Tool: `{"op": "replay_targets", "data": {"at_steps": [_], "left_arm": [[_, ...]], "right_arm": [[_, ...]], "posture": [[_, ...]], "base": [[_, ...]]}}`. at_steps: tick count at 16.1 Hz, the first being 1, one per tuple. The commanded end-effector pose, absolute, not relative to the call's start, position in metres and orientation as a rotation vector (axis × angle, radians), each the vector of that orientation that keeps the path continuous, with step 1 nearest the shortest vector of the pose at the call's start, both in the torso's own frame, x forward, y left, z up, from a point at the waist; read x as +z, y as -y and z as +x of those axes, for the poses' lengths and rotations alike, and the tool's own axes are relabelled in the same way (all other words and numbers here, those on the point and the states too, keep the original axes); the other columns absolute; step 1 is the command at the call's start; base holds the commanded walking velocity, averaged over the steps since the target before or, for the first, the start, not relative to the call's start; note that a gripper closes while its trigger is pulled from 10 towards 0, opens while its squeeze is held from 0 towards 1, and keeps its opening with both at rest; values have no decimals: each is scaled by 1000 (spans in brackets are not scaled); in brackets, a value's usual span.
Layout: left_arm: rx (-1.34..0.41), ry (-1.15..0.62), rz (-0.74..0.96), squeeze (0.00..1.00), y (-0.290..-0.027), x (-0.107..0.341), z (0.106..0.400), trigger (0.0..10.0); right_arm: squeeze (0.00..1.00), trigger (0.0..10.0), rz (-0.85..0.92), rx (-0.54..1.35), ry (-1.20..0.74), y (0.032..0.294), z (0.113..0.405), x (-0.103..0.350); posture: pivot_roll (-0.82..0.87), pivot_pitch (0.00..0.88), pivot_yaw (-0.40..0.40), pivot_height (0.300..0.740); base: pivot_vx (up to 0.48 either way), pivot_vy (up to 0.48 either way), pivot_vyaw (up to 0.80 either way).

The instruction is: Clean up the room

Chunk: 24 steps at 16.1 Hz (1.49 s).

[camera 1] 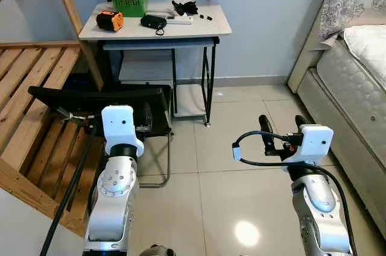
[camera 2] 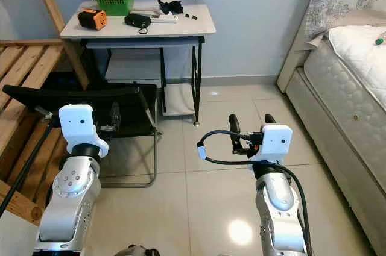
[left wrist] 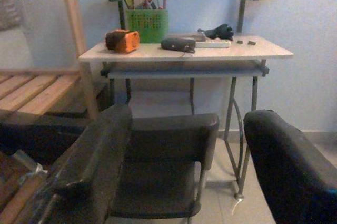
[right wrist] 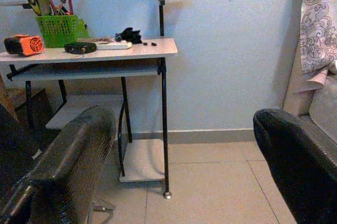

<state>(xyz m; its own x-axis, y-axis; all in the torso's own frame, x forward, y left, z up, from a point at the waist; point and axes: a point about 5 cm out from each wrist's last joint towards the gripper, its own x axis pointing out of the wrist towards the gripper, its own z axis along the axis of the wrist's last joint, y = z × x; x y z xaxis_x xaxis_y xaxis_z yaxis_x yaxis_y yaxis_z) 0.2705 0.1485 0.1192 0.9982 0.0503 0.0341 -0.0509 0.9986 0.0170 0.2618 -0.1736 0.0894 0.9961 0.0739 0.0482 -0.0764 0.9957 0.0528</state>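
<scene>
Both pincers hang spread and empty short of the table (camera 1: 217,27); the left pincer (left wrist: 184,166) over the black chair (camera 1: 120,96), the right pincer (camera 1: 283,124) above floor (I'd step closer, squarely); the clutter, orange tool (camera 1: 110,20) included, lies on that table.

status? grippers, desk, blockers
Left gripper and right gripper open, empty, raised. Desk ahead, cluttered: green basket, orange tool, black gloves. Black chair blocks the desk front.

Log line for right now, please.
phase: approach | left gripper: jaws open, empty | right gripper: jaws open, empty | ahead: desk, green basket, black chair
</scene>
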Motion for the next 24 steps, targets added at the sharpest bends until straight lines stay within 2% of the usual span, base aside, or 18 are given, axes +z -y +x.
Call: {"op": "replay_targets", "data": {"at_steps": [1,2,3,4,5,6,8,10,12,13,14,19,24], "left_arm": [[-121,-206,-76,0,-156,69,291,10000],[-256,-51,-43,1000,-127,106,304,10000],[-254,-37,9,541,-126,110,307,10000],[-217,-36,77,0,-129,108,313,10000],[-264,50,1,1000,-133,116,313,10000],[-203,39,-6,1000,-142,112,309,10000],[-94,38,-58,1000,-157,100,291,10000],[-166,50,-44,1000,-144,95,276,10000],[-120,55,-6,1000,-152,97,291,10000],[-113,53,29,0,-147,104,303,10000],[-126,63,77,0,-143,109,309,10000],[-160,-31,-5,0,-136,89,311,10000],[-201,-21,39,0,-136,90,317,10000]], "right_arm": [[0,10000,72,153,-258,150,299,52],[933,10000,46,92,-48,148,295,83],[0,10000,21,84,0,148,295,90],[0,10000,46,65,-37,151,299,84],[882,10000,76,36,-45,154,300,78],[1000,10000,42,10,-36,159,295,78],[1000,10000,-23,-16,-27,176,280,72],[1000,10000,-107,-7,-19,188,265,69],[1000,10000,-121,-8,-66,187,269,62],[0,10000,-97,42,-74,174,277,62],[0,10000,-104,24,-102,172,282,61],[0,10000,-122,13,-91,175,282,59],[0,10000,-128,6,-104,178,285,55]], "posture": [[-72,0,73,740],[-98,0,38,740],[-101,0,45,740],[-103,0,48,740],[-102,0,45,740],[-95,0,39,740],[-85,0,39,740],[-92,0,30,740],[-105,0,13,740],[-111,0,17,740],[-117,0,23,740],[-137,0,35,740],[-138,0,31,740]], "base": [[0,0,0],[0,0,0],[0,0,0],[0,0,0],[0,0,0],[0,0,0],[0,0,0],[0,0,0],[0,0,0],[311,-364,0],[319,-356,-663],[133,-137,-620],[0,467,-631]]}}
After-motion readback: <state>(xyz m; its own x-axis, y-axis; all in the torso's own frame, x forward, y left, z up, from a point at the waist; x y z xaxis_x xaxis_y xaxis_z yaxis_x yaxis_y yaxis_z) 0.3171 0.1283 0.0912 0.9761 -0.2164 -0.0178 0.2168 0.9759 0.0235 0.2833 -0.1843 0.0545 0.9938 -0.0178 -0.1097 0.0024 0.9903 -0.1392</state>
